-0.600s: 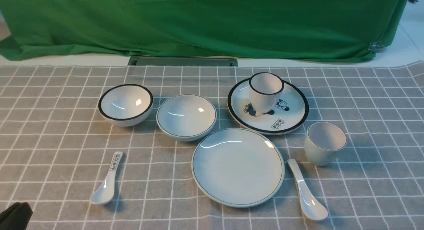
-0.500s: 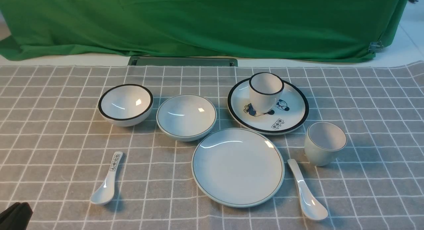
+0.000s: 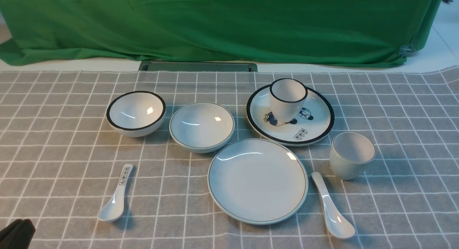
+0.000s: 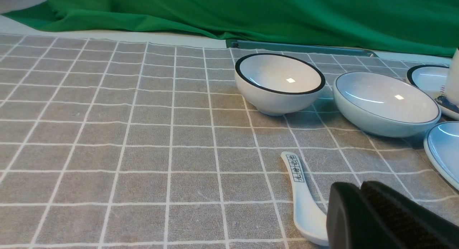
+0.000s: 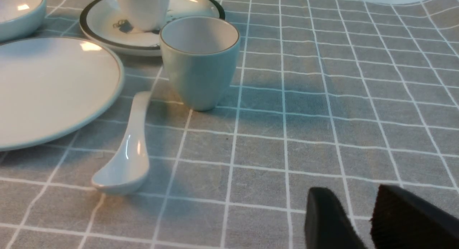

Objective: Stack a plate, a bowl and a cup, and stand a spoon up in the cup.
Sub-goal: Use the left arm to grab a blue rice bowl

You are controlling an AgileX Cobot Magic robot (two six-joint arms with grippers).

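"What is new on your side?"

"Nothing that I can see. In my front view, every dish sits just where it sat a blink ago."

"Where are our things?"

"The plate (image 3: 257,181) lies flat on the cloth (image 3: 172,213), near the middle. The bowl (image 3: 202,125) is just behind it, a bit to the left. The cup (image 3: 349,159) stands upright to the right of the plate. The spoon (image 3: 331,209) lies between the plate and the cup, nearer to me."

"And your grippers?"

"My left gripper (image 4: 361,186) is closed tight, with nothing in it. My right gripper (image 5: 349,191) has a gap between its tips, so it is open, and it holds nothing."

"What does that mean for the job?"

"The stack is not begun. The plate is flat and bare, so I think it can be the bottom right there. I would put the bowl on it first, so my left gripper must open. Then the cup goes in the bowl, and the spoon goes in last."

"What could go wrong?"

"I could grab the wrong ones! There is a bowl with a black rim (image 3: 136,114) and a spoon with writing (image 3: 116,199). I must leave those alone. The shiny spoon may slip, too."
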